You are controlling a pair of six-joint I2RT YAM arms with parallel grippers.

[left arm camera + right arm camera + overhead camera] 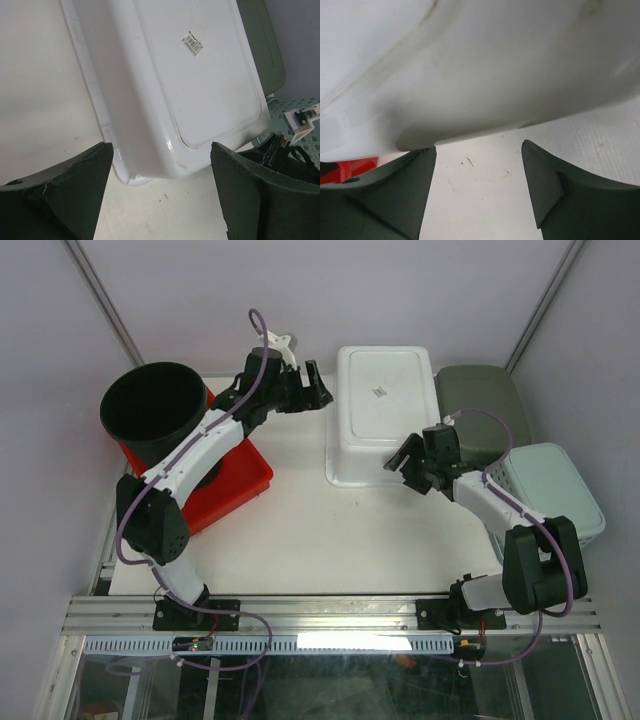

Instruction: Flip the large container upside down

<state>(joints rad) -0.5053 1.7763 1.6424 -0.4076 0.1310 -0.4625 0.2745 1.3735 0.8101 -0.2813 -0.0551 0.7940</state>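
Left gripper (322,390), right gripper (397,462) gape, seemingly just clear of container (380,415).

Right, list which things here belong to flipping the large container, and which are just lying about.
Job: white container, lying base up; left end effector, open; right end effector, open.
Lying about: black bucket; red tray; grey-green bin; pale green basket.
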